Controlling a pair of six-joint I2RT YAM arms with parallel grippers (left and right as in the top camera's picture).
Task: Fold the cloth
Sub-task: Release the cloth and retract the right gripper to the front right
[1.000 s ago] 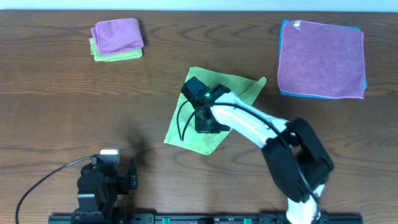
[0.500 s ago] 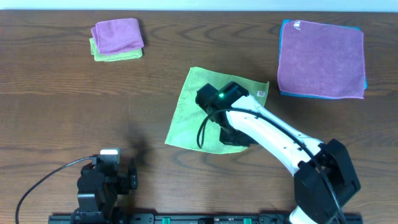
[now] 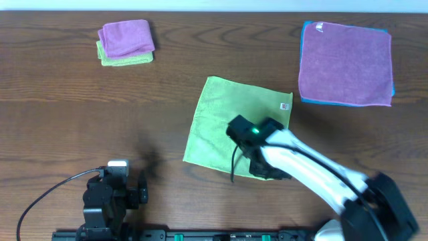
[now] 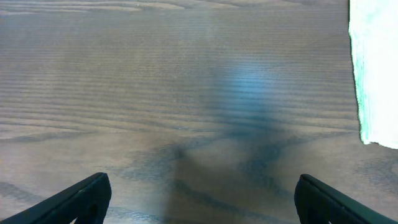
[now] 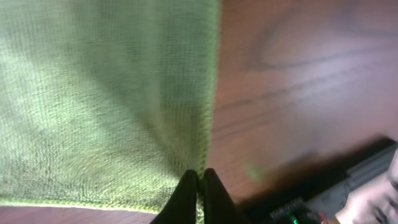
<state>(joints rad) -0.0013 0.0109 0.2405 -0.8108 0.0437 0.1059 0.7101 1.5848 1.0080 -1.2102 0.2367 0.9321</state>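
Overhead, the right arm covered the near right corner of the green cloth and whatever was at the arm's tip. The arm's rear section was blurred and cut off by the lower frame edge. The grip could therefore not be read from that view.

The right wrist view showed the right tool with its jaws closed to a narrow pinch on the hem of the green cloth, at the corner where two edges met. The finger bodies were cut off at the bottom of the picture.

In the left wrist view, the left tool stood wide apart over the bare bench, holding nothing. A pale fabric edge entered at the right, washed out and cut off by the frame. Whether it belonged to the green cloth could not be told.

The green cloth lay spread flat at mid-bench, its white label near the far right corner. It extended away from the right tool, towards the far side of the bench, and lay well apart from the left tool.
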